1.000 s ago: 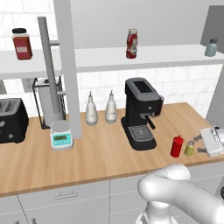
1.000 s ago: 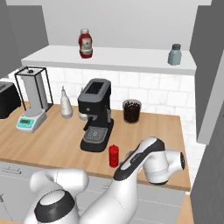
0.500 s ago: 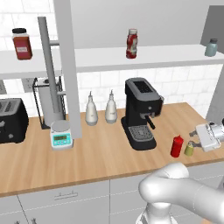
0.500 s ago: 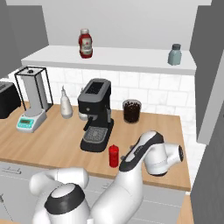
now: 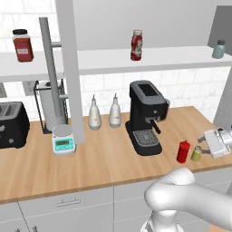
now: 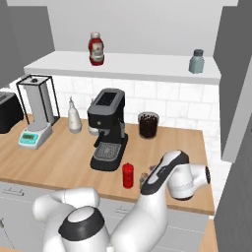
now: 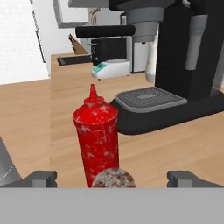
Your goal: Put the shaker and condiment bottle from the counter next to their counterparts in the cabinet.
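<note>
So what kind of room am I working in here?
A rendered home kitchen, by the look of it: an espresso machine and toaster on a wooden counter, with white tiles behind and sauce bottles on a wall shelf.

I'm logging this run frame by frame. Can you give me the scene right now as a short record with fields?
gripper: open, low over the counter, level with the shaker
shaker: on the counter, just ahead of the open fingers, not gripped
red bottle: upright on the counter, just beyond the shaker
coffee machine: behind the red bottle
cabinet shelf: labelled sauce bottle and pale blue shaker standing apart
task state: nothing moved to the shelf yet
</note>
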Controlling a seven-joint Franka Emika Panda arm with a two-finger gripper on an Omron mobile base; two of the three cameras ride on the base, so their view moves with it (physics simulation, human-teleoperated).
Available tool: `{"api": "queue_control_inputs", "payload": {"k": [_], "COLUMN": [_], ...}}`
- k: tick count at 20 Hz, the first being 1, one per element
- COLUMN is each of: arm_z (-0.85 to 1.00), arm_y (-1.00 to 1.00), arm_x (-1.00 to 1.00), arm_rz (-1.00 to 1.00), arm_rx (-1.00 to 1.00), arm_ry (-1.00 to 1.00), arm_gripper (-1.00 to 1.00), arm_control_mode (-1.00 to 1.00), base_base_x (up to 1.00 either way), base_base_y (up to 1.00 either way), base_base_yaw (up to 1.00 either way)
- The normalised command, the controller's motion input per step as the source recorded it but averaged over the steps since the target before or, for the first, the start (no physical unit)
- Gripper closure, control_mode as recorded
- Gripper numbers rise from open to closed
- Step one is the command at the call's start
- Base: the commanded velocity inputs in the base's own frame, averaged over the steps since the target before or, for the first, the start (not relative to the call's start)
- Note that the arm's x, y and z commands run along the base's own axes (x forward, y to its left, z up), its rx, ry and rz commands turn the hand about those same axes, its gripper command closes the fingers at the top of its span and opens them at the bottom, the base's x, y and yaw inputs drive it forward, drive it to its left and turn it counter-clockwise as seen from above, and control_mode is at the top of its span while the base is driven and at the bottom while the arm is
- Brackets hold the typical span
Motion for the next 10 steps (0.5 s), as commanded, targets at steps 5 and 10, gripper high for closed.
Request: {"api": "queue_control_inputs", "payload": {"k": [5,10], "arm_z": [-0.38,-0.04], "arm_y": [0.0,0.0], "arm_x": [0.0,0.12], "arm_rz": [0.0,0.0], "arm_rx": [0.0,0.0], "arm_ry": [0.0,0.0], "arm_gripper": [-1.0,-1.0], "arm_control_mode": [-1.0,-1.0], "base_base_x": [0.0,0.0], "base_base_y": [0.0,0.0], "base_base_yaw": [0.0,0.0]}}
